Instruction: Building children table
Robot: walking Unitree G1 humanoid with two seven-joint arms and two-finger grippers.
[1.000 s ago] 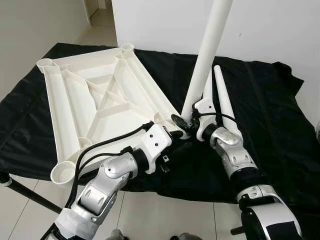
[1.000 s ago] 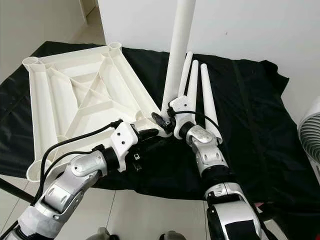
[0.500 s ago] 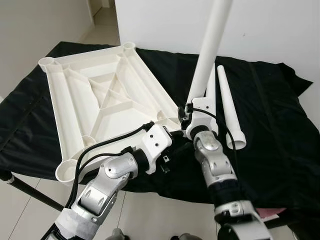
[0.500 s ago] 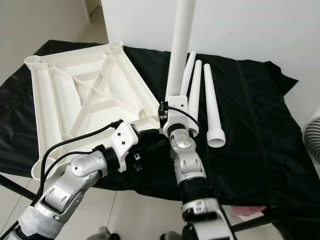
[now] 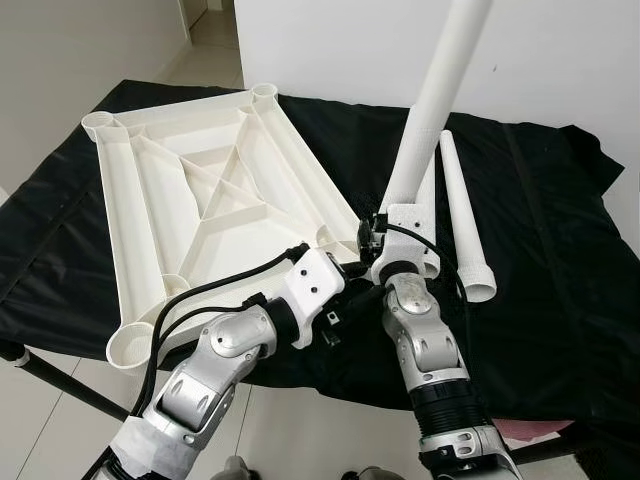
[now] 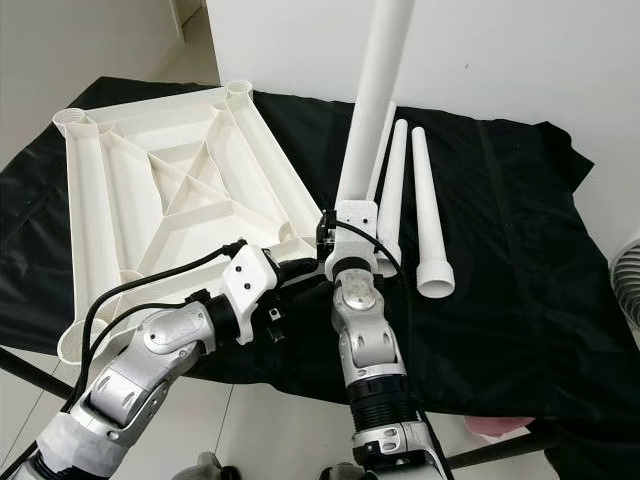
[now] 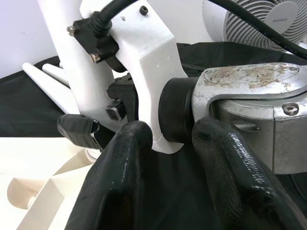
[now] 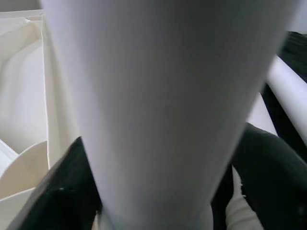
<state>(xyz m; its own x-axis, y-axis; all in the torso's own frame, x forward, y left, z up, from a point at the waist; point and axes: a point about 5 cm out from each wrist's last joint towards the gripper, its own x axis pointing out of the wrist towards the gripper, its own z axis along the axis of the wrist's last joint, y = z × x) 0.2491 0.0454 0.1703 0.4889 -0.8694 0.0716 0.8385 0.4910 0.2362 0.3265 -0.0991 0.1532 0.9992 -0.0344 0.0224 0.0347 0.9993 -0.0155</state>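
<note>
White plastic tabletop (image 5: 200,200) lies upside down on the black cloth (image 5: 560,250); at its near corner the right gripper (image 5: 385,235) clasps an upright leg (image 5: 435,100) (left gripper (image 7: 168,158) parted, empty).

Your two head views look forward and down from above at the same scene, the upturned white table top (image 5: 205,205) on the black cloth (image 5: 560,260) with both silver arms reaching in from the near edge; the right eye view sits slightly to the side, so everything lands a little further left in it. Your left wrist view looks along its black fingers (image 7: 120,177) at very close range, straight into the right arm's wrist housing (image 7: 249,105), with a fan (image 7: 259,24) behind. Your right wrist view is pressed up against the white table leg (image 8: 158,105), with the table top's rim at one edge, which it shares with the head views.
</note>
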